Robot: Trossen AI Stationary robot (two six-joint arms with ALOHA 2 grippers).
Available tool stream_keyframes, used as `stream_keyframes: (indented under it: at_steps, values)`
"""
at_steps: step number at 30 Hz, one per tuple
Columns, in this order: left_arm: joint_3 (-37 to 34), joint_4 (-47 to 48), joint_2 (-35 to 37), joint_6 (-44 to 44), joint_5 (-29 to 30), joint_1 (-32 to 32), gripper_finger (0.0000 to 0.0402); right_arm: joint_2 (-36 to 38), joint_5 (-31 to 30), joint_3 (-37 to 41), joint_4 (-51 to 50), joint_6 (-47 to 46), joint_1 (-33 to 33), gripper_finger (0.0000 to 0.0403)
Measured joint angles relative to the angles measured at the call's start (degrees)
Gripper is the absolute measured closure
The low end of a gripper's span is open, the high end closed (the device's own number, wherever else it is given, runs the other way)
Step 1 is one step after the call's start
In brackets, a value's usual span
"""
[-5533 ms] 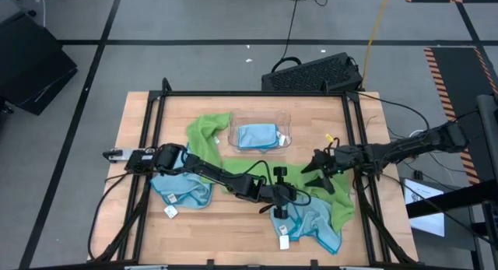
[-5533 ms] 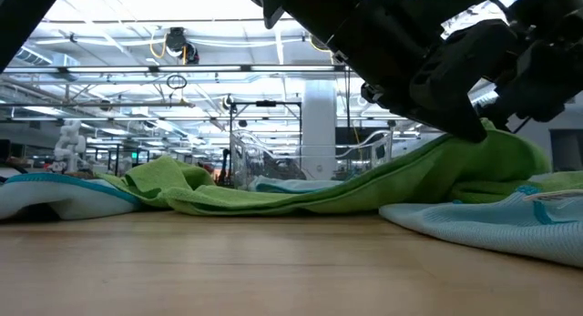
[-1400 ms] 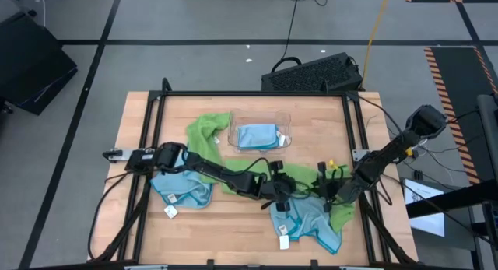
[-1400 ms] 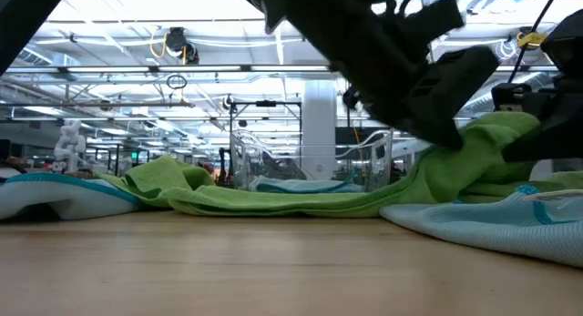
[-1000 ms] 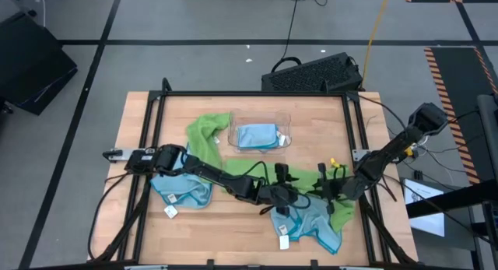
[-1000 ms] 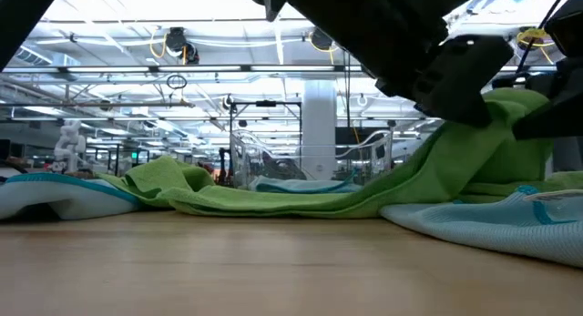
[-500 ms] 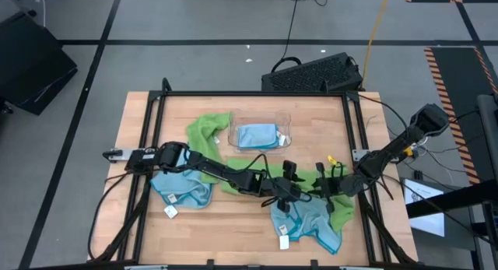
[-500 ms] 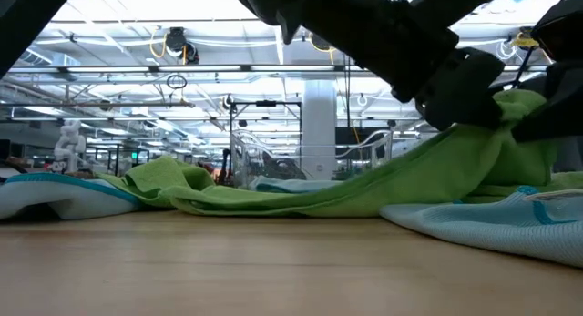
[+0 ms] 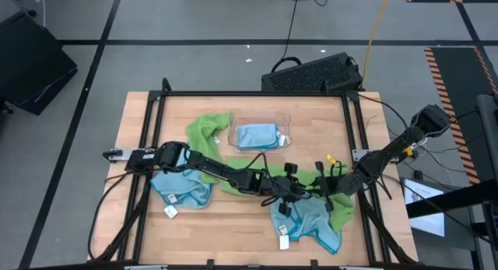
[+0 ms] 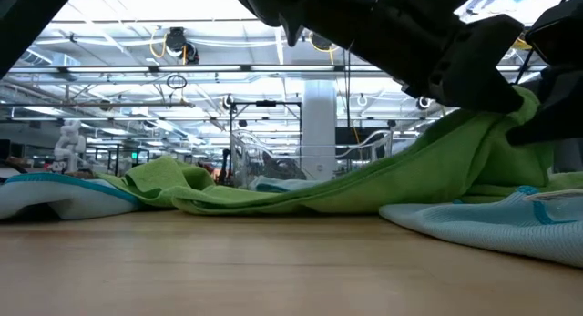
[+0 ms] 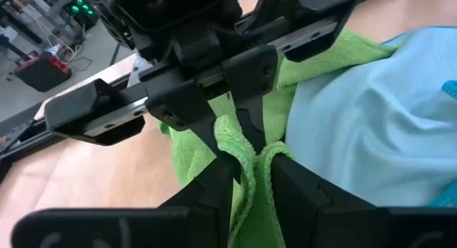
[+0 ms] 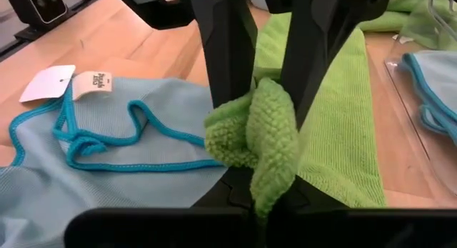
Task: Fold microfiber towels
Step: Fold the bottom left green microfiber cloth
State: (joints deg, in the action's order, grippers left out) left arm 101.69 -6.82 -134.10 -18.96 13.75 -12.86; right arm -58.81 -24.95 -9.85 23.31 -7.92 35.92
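Pinched one green towel (image 9: 314, 179) in right gripper, left gripper (image 9: 294, 186) part open around it, stretched low over counter (image 9: 233, 223); fingertips buried in folds.

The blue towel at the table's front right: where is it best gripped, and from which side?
Likely the front corner by its white tag, coming from above. There the blue towel lies flat and free; its back edge sits against the green towel the right gripper pinches.

Left arm: reaches low from the left across the counter's middle; left pincer (image 9: 294, 187) has its fingers (image 11: 214, 178) part open around a fold of green towel (image 11: 239, 144). Right arm: angled in from the right; right pincer (image 9: 325, 186) clamped on the same fold, facing the left.
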Motion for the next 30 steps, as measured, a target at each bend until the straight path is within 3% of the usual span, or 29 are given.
stream_keyframes:
  at_steps: [13, 23, 30]
  values:
    - [0.0, 1.6, 0.1, -1.0, 0.4, -0.4, 0.0343, 0.0, 1.3, 0.0, 0.1, -1.4, -0.2, 0.0399]
    - [0.0, 0.6, 0.2, -4.3, 5.8, -1.5, 0.0241, 0.0, 1.4, 0.0, 1.4, -1.9, -0.2, 0.0399]
    - [0.2, -1.0, -1.8, -5.2, 5.8, -1.6, 0.0225, 0.0, 2.9, 0.0, 1.5, -3.2, -0.9, 0.0399]
